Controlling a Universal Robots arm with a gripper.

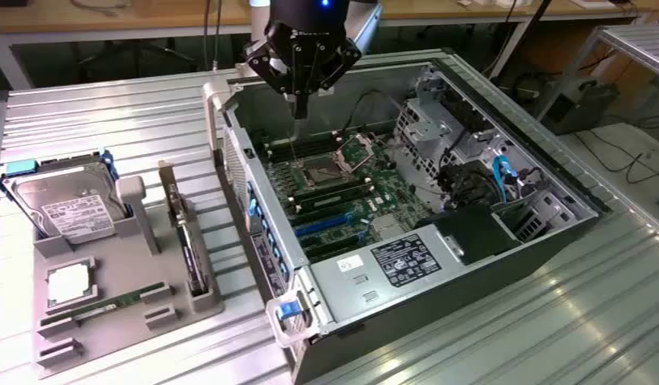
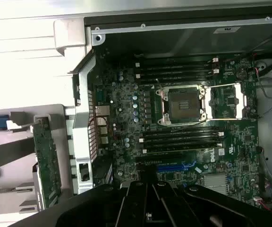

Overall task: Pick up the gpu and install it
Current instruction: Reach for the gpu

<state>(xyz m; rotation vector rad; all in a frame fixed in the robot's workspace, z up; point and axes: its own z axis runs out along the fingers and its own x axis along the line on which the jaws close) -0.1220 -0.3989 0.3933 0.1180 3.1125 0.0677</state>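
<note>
Arm [image 1: 313, 16] pointing straight down, jaws closed

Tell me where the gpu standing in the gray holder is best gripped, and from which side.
Probably the upper long edge, near mid-length, from straight above, pinching its two flat faces. The gpu stands on edge in the gray holder, its lower edge seated in supports, so the top looks like the only free part.

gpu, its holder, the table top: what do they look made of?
gpu: circuit board, green laminate dotted with solder points in the wrist view, dark face in the exterior view. holder: matte grey with moulded slots, probably plastic. table: ribbed, bright sheen, likely aluminium.
</note>
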